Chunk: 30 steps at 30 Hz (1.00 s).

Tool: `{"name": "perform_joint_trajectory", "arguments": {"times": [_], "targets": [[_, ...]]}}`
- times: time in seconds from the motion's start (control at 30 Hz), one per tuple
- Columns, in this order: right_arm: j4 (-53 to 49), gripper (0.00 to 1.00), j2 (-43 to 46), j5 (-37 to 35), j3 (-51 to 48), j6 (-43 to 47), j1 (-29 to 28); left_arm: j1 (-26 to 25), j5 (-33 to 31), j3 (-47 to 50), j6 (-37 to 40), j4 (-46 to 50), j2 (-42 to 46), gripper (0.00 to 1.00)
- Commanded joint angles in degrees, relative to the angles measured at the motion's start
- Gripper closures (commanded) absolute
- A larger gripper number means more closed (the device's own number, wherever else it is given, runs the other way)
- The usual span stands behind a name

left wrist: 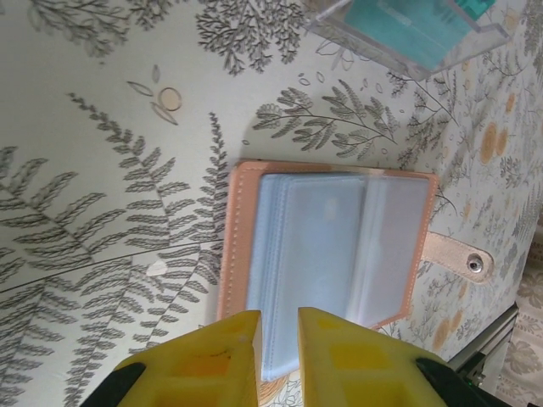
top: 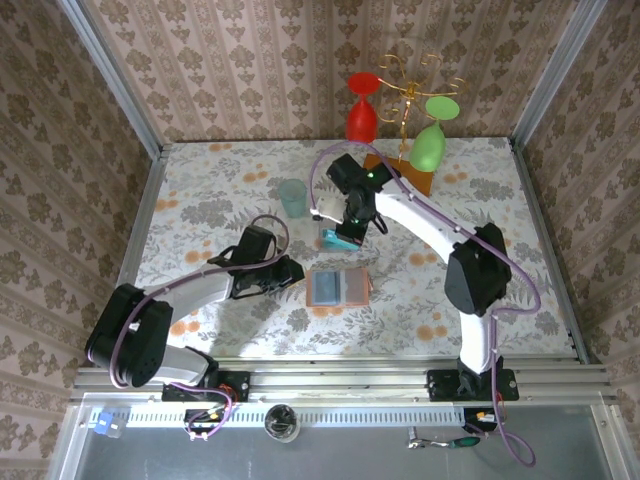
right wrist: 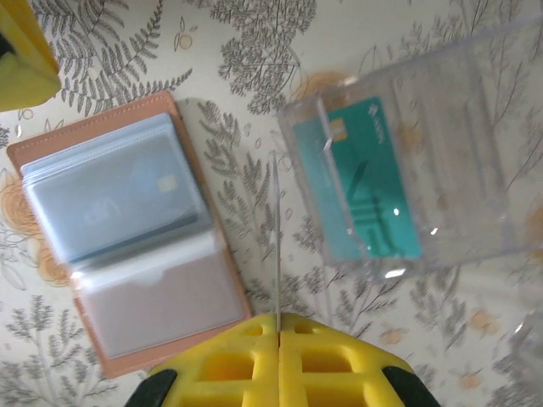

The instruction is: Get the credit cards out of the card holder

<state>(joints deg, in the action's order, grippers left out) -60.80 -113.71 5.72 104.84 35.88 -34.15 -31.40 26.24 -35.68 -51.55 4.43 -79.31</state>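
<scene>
We are finding the left gripper [left wrist: 278, 339] barely parted just off the left edge of the card holder [left wrist: 327, 246], which is lying open and flat at the centre of the overhead frame. Above it, the right gripper [right wrist: 278, 326] is clamping one credit card [right wrist: 276, 229] edge-on just beside the clear tray [right wrist: 475, 127] holding a teal card [right wrist: 365, 182], presumably for deposit.

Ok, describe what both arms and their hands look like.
The left arm and right arm have white links, black joints and a purple cable running along each. The left hand and right hand have blocky yellow fingers on black mounts.
</scene>
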Motion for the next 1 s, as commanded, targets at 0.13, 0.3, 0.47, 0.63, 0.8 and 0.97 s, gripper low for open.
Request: {"name": "perform_joint_trajectory", "arguments": {"times": [0.13,0.3,0.47,0.63,0.8,0.97], "targets": [[-11.73,1.0,-10.1,-1.48,14.67,9.67,1.77,1.33,0.13,0.95,1.88,2.11,2.27,0.81],[-14.6,1.0,-15.11,-1.04,21.39,11.65,2.42,2.19,0.29,1.29,2.33,3.13,3.27,0.81],[-15.1,1.0,-18.37,-1.07,24.23,13.79,2.73,2.73,0.47,1.82,2.42,3.65,3.96,0.81],[-14.64,1.0,-20.18,-0.57,25.0,15.03,2.86,2.99,0.65,1.93,2.46,4.05,4.16,0.81],[-13.58,1.0,-21.13,0.26,25.0,16.27,2.95,3.1,0.49,2.04,2.6,4.45,4.49,0.81],[-13.37,1.0,-21.63,0.7,25.22,16.69,3.04,3.1,0.39,2.55,2.27,4.27,4.87,0.81]]}}
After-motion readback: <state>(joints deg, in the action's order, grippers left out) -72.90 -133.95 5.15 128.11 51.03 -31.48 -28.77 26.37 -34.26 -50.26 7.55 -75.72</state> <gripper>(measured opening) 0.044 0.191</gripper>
